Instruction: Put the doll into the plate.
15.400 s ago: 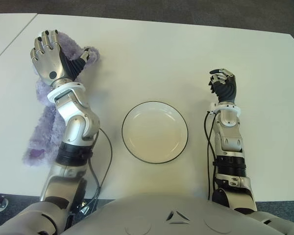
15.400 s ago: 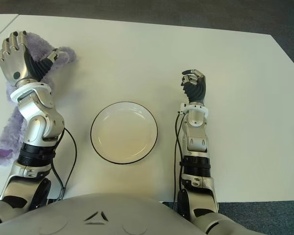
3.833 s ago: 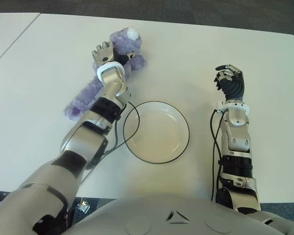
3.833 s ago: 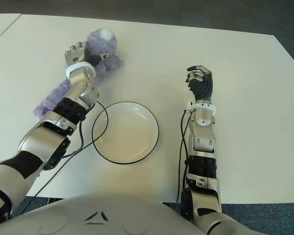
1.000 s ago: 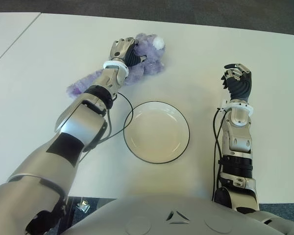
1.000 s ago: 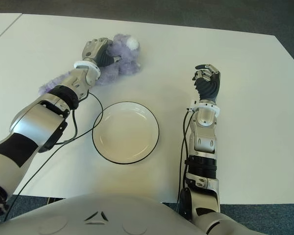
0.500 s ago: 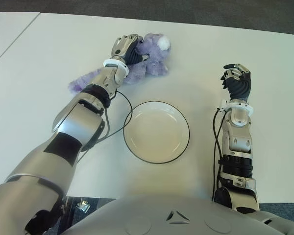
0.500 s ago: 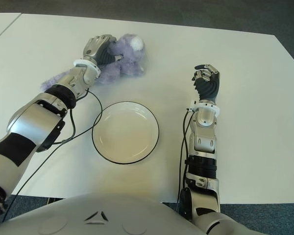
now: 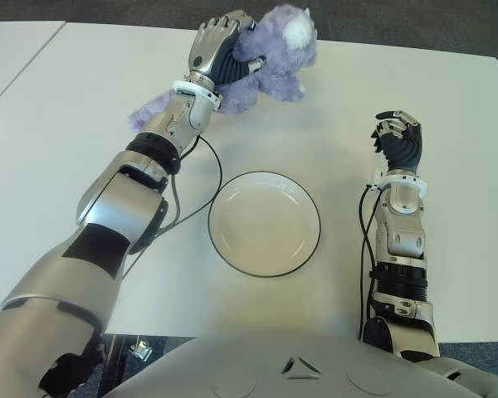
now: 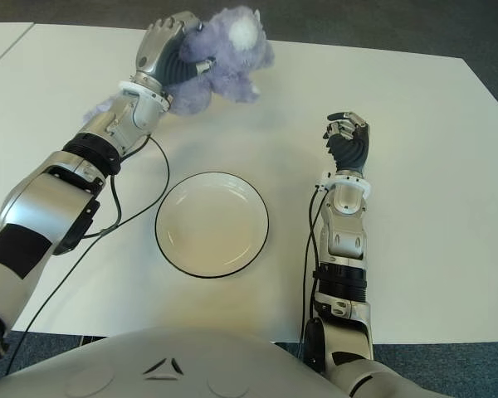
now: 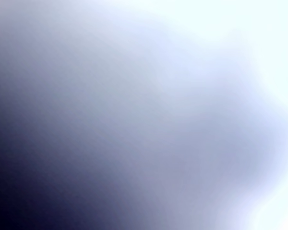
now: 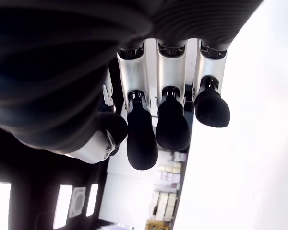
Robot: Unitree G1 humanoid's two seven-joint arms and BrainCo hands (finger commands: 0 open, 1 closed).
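A fluffy purple doll [image 9: 270, 58] with a white patch hangs above the far part of the white table [image 9: 83, 108], lifted off its surface. My left hand [image 9: 218, 51] is shut on the doll's middle, and its long tail trails down behind my forearm. The left wrist view is filled with a purple blur. The white plate [image 9: 264, 222] with a dark rim lies empty at the table's centre, nearer to me than the doll. My right hand [image 9: 398, 137] stays idle to the right of the plate, fingers loosely curled and holding nothing.
A black cable [image 9: 201, 184] runs from my left forearm down past the plate's left rim. Dark floor [image 9: 382, 21] lies beyond the table's far edge. A second table top [image 9: 8, 50] shows at the far left.
My left hand has lifted the doll off the table and carried it up and slightly right. The right hand has stayed in place.
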